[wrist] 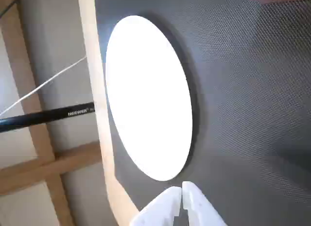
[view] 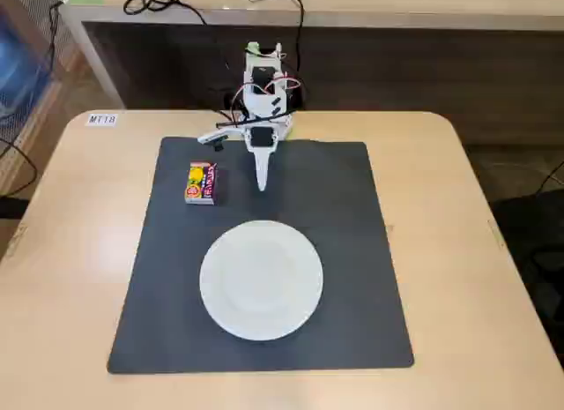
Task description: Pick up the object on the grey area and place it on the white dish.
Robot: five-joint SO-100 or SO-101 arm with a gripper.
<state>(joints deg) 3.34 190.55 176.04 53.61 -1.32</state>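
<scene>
Packet not yet picked up: it lies on the grey mat, and the white dish is empty.

In the fixed view the packet sits near the mat's far-left corner, to the left of the fingers and clear of them, with the dish nearer the camera on the mat. The wrist view shows the fingers pressed together, holding nothing; reach, grasp, carry and release all remain.

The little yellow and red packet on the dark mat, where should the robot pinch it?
The small yellow, red and purple packet lies flat on the dark grey mat, its long side running away from the camera in the fixed view. Probably best to come straight down and pinch across its narrow width, near the middle. The white gripper looks shut, so open first.
</scene>
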